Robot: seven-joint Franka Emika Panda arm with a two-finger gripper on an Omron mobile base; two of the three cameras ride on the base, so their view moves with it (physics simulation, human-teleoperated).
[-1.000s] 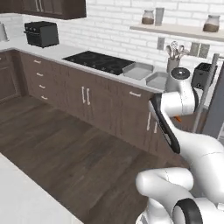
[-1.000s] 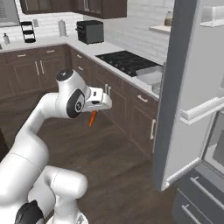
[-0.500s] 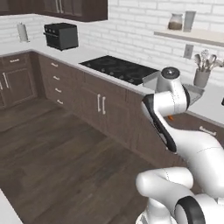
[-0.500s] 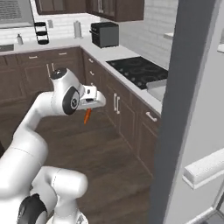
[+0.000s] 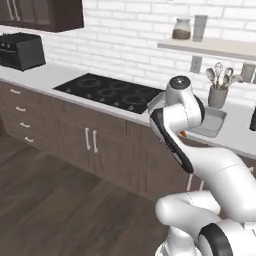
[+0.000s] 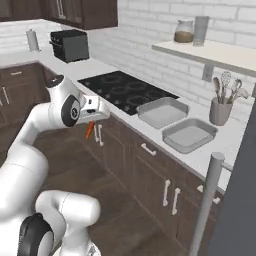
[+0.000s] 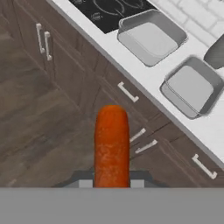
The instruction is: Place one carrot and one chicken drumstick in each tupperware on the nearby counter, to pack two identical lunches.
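Hand view: gripper (image 7: 112, 183) clamped on carrot (image 7: 111, 144), out over the floor short of the counter (image 7: 144, 76).
Both base views have swung since the earlier frame, bringing the two trays nearer; near tray (image 6: 190, 135) and far tray (image 6: 162, 112) both lie empty beside the stovetop (image 6: 125, 90).

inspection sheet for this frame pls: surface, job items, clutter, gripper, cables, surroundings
Surface: pale counter over dark cabinets, stovetop set in it.
Job's things: two grey tupperware trays side by side, near one and one by the stovetop, both look empty; carrot held over the floor, short of the counter. Drumsticks: nothing seen.
Clutter: utensil cup, toaster oven.
Gripper: gripper shut on the carrot, which hangs below it.
Cables: nothing seen.
Surroundings: white brick wall, shelf with jars, wood floor.
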